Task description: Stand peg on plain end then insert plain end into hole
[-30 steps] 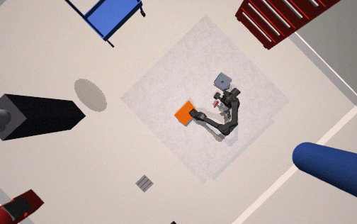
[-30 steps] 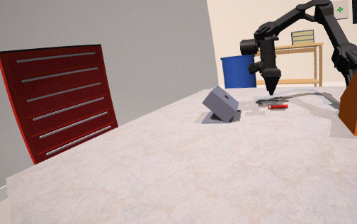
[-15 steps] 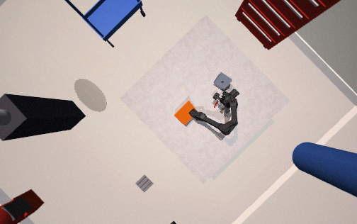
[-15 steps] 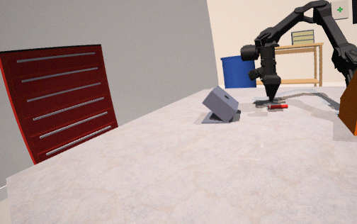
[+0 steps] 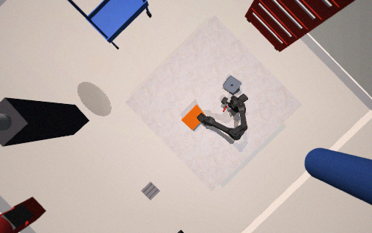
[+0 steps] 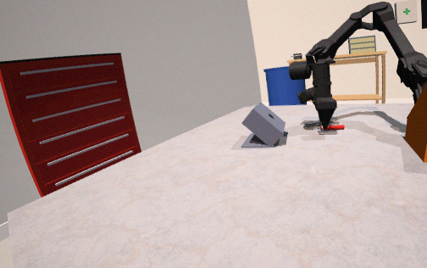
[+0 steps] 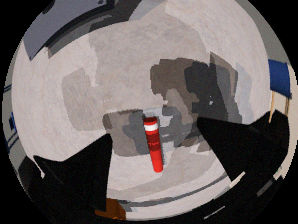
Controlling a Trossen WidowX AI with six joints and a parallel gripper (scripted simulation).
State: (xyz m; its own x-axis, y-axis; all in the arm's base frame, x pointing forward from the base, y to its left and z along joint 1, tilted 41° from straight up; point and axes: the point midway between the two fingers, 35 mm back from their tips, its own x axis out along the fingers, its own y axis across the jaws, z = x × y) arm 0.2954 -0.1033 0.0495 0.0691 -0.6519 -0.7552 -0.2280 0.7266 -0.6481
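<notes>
The red peg [image 5: 225, 108] [image 6: 337, 127] [image 7: 156, 157] lies flat on the table. In the wrist view its white-banded end points up the picture and its plain end points down. My gripper [image 6: 325, 127] [image 7: 156, 129] is open and empty, pointing down with its fingertips low over the table. In the wrist view the peg lies between the two spread fingers, with a gap on each side. In the exterior view the fingers cover its banded end. The grey-blue sloped panel [image 5: 227, 82] [image 6: 259, 123] [image 7: 42, 22] stands near the gripper; its hole [image 5: 232, 85] [image 6: 271, 115] is empty.
An orange block [image 5: 192, 119] [image 6: 417, 127] stands on the table beside the arm's base, on the side away from the sloped panel. A red drawer cabinet [image 5: 282, 27] [image 6: 80, 102] and a blue barrel [image 6: 277, 86] stand beyond the table.
</notes>
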